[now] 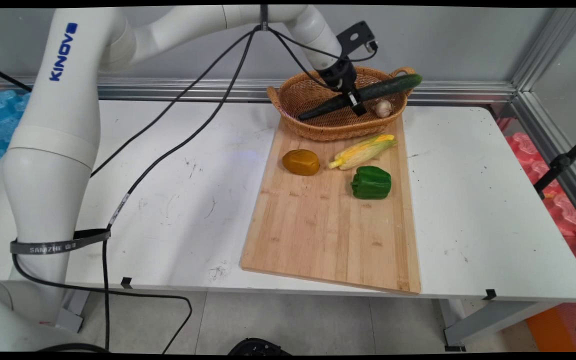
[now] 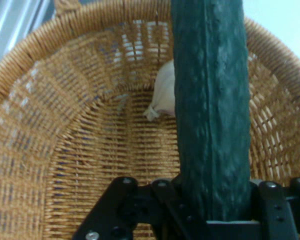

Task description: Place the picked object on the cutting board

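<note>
End effector (image 1: 357, 103) around cucumber (image 1: 368, 93)

Even bright light, soft shadows, hand view blurry

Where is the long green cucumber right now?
In the main view the cucumber lies slanted across the wicker basket at the table's far side, held in the pincer, beside the garlic.
</note>
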`<state>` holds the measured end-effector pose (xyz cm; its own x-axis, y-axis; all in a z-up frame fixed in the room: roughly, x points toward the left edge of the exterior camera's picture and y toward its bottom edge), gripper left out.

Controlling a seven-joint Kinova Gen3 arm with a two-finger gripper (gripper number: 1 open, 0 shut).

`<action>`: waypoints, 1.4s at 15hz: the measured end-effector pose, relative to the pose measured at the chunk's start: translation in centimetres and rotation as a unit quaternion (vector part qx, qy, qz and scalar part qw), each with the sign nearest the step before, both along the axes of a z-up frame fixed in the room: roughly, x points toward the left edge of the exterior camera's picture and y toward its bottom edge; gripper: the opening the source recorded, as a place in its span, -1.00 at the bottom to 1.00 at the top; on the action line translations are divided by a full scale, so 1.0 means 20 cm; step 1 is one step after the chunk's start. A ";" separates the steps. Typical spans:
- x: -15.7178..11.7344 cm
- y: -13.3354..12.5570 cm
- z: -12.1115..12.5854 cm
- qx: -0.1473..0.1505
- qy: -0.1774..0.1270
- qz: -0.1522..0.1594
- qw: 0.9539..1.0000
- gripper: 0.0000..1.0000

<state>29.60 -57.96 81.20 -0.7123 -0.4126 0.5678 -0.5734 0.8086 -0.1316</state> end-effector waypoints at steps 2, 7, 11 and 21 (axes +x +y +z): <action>0.01 0.02 0.07 -0.008 0.001 0.000 1.000 -1.00; 0.01 0.10 0.25 -0.024 0.007 0.000 1.000 -1.00; 0.00 0.18 0.41 -0.034 0.014 0.001 0.999 -1.00; 0.00 0.67 0.67 0.002 0.025 -0.004 1.000 -1.00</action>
<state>29.59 -44.46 94.50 -0.6863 -0.4091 0.6013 -0.5726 0.8137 -0.1001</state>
